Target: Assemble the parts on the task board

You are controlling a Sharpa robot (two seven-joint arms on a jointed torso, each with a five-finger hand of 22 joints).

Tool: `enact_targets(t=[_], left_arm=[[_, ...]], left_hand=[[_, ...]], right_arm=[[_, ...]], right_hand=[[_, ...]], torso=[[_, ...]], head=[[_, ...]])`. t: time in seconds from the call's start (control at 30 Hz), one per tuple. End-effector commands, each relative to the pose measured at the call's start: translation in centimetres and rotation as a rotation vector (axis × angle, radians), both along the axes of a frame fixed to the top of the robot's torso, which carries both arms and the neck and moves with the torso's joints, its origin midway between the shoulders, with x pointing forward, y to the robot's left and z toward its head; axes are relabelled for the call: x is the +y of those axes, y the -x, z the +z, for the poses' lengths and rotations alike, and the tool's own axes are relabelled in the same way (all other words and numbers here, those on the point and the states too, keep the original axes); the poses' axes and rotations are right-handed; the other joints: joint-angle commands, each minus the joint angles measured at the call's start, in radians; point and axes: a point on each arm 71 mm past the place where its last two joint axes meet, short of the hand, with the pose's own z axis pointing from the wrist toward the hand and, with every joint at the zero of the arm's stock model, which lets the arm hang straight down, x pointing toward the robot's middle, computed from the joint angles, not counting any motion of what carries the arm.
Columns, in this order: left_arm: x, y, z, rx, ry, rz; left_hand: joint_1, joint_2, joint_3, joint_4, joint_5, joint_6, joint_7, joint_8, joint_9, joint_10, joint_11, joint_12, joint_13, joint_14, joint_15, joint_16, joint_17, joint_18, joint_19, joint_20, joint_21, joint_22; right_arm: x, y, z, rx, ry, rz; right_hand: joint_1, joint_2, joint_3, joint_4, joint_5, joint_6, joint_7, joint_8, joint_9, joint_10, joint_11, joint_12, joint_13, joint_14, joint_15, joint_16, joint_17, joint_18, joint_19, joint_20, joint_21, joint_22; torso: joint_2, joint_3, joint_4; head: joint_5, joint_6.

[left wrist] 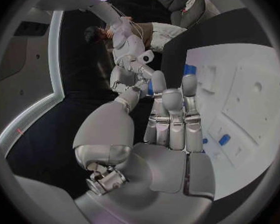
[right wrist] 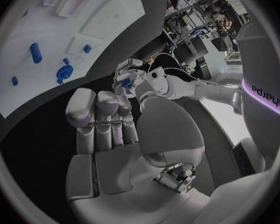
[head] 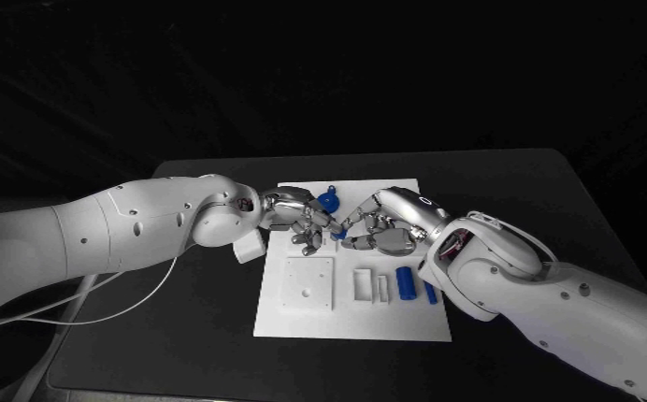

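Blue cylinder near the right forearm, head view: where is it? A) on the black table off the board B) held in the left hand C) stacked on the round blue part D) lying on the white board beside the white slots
D: the blue cylinder lies flat on the task board, next to the white slots, clear of both hands and apart from the round blue part farther up the board.

Both white arms reach inward from opposite sides, wrists bent toward each other. The left robot hand [head: 299,218] and right robot hand [head: 379,227] nearly meet, fingers mostly extended together.
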Motion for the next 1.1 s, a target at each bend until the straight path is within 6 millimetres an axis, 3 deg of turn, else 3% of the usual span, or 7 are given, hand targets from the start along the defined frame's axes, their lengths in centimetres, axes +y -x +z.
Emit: enact_targets(t=[0.03,0.57,0.87,1.1], left_arm=[[0.1,-0.3,0.2,-0.021,-0.011,0.038],[0.2,-0.4,0.1,-0.025,-0.039,0.047],[1.0,-0.8,-0.3,-0.072,-0.148,0.109],[2.7,-1.2,-0.6,-0.080,-0.352,0.215]], left_hand=[[0.021,0.012,0.035,-0.028,0.005,0.046,-0.039,0.004,0.006,0.014,-0.007,-0.003,0.000,-0.002,-0.006,0.002,0.002,-0.005,0.001,0.003,0.005,0.018],[0.020,0.011,0.038,-0.029,0.008,0.047,-0.040,0.005,0.015,0.017,-0.008,-0.001,0.001,0.000,-0.007,0.004,0.003,-0.004,0.004,0.002,0.008,0.019],[0.016,0.004,0.038,-0.029,0.017,0.054,-0.045,0.010,0.026,0.029,-0.015,0.005,0.004,0.015,-0.012,0.012,0.008,-0.003,0.018,-0.003,0.018,0.019],[0.008,-0.001,0.047,-0.033,0.022,0.065,-0.050,0.011,0.035,0.039,-0.021,0.017,0.007,0.035,-0.017,0.008,0.007,-0.004,0.032,-0.009,0.028,0.017]], right_arm=[[0.3,0.4,-0.2,0.000,0.010,0.021],[-0.2,0.1,-0.4,-0.012,0.011,-0.008],[-2.7,-1.7,-0.6,-0.045,0.006,-0.103],[-5.7,-4.2,1.2,-0.063,-0.051,-0.212]], right_hand=[[0.003,0.003,-0.003,0.005,-0.004,0.008,-0.001,0.005,0.003,0.001,-0.010,0.002,0.002,0.001,-0.008,0.001,0.001,0.003,0.026,-0.008,0.000,0.127],[0.003,0.001,-0.007,0.008,-0.006,0.005,0.000,0.004,0.002,-0.001,-0.010,-0.003,0.000,0.000,-0.009,-0.002,0.000,0.002,0.026,-0.009,-0.002,0.126],[0.010,-0.021,0.004,0.032,-0.012,-0.038,0.014,0.005,0.001,-0.009,-0.002,-0.014,-0.006,0.001,-0.003,-0.006,-0.002,0.006,0.026,-0.004,-0.010,0.125],[0.017,-0.029,0.014,0.044,-0.009,-0.037,0.014,0.005,0.001,-0.008,-0.002,-0.013,-0.005,0.001,-0.003,-0.006,-0.003,0.006,0.027,-0.003,-0.010,0.125]], torso=[[0.000,0.0009,-0.0017],[-0.001,0.0008,-0.0006],[-0.002,0.0009,0.0016],[-0.006,0.0007,-0.0001]], head=[[0.001,0.000],[0.001,0.000],[0.006,-0.002],[0.015,-0.007]])
